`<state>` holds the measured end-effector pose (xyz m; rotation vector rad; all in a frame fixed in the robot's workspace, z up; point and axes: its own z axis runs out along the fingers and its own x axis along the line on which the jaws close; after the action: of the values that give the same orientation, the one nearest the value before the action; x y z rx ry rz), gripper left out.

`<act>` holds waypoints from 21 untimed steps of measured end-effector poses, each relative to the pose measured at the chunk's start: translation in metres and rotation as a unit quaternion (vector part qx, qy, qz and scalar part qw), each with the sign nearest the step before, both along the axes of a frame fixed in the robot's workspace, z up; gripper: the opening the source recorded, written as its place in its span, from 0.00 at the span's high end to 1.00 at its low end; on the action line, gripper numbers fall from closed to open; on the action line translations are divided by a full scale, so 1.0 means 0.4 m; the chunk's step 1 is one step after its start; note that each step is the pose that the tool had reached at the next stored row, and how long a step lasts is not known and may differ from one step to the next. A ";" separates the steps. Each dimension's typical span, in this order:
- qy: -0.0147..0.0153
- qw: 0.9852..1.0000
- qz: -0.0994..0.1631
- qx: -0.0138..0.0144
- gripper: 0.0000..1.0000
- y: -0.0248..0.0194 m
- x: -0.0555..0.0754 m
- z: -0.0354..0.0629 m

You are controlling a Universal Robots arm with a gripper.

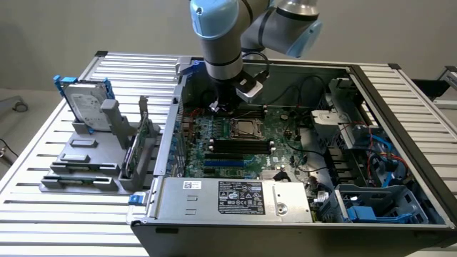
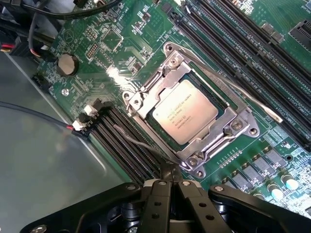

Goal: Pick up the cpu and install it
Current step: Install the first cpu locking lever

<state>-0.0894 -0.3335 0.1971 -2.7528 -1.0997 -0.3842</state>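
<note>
Claw [image 2: 171, 176]: fingers pressed together, gripping nothing, low over the motherboard [image 2: 92, 46] near the socket [image 2: 236, 125].
Cpu [image 2: 188, 111]: lying flat inside the socket's metal frame, apart from the claw.
Between: the socket's metal frame and its lever.
Around: open computer case [image 1: 400, 101]; hard drive [image 1: 85, 106] upright in a grey rack [image 1: 85, 160], on the exterior view's left.
Surface: slatted metal tabletop [image 1: 43, 214].
</note>
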 end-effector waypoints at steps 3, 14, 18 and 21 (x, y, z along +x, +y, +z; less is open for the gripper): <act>0.000 1.000 0.000 0.000 0.89 0.000 0.005 0.000; 0.000 1.000 0.000 -0.003 0.89 0.000 0.017 0.000; 0.000 1.000 0.000 -0.003 0.89 0.000 0.020 0.000; 0.000 1.000 0.000 -0.003 0.89 0.000 0.022 0.000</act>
<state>-0.0805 -0.3335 0.1971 -2.7580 -1.1041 -0.3799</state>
